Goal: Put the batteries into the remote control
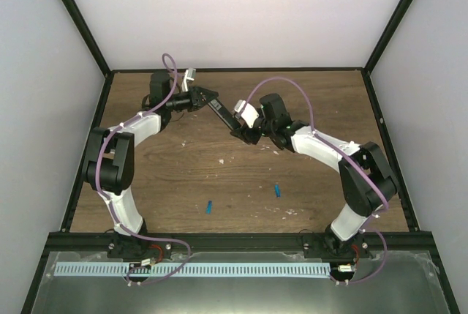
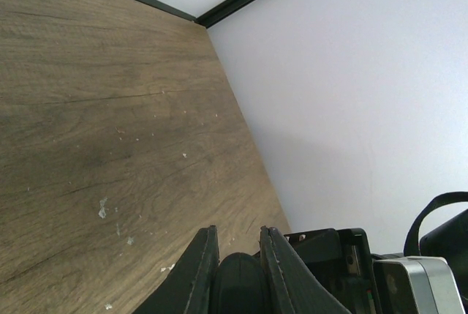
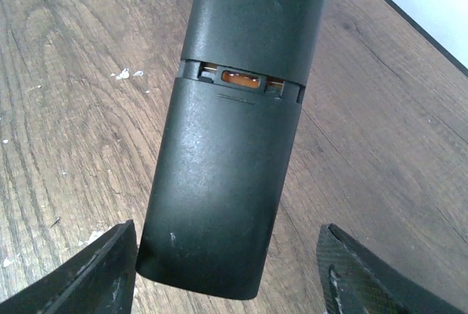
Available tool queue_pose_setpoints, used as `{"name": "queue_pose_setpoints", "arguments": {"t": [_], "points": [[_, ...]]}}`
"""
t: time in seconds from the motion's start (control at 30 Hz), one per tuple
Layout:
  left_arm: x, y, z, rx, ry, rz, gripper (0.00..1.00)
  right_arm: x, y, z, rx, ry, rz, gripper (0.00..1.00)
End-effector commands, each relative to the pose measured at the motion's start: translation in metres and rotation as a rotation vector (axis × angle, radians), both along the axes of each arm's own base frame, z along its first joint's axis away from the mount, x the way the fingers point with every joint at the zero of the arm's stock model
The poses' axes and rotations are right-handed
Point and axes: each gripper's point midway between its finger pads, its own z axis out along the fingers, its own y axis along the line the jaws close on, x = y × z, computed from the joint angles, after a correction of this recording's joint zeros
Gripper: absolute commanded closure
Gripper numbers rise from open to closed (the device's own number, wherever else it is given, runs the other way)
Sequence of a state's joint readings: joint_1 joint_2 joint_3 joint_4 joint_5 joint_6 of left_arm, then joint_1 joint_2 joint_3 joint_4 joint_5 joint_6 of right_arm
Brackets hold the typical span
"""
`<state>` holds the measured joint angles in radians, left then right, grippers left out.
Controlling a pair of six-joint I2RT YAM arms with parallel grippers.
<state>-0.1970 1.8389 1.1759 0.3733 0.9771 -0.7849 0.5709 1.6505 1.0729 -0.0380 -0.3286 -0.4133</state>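
Black remote [image 1: 223, 115] held above the far middle of the worktop [image 1: 314, 175]: left jaws clamp its left end; right jaws gape wide either side of its right end, not touching. Blue batteries [image 1: 209, 206] [image 1: 278, 189] lie apart on the near worktop.

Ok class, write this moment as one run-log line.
left gripper: shut on remote control | right gripper: open around its other end | batteries: both on table
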Motion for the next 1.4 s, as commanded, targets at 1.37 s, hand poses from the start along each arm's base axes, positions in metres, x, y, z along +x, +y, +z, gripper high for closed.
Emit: {"name": "queue_pose_setpoints", "arguments": {"t": [1.37], "points": [[0.028, 0.018, -0.001, 0.107, -0.033, 0.167, 1.0, -0.013, -0.008, -0.009, -0.079, 0.004, 0.052, 0.78]]}}
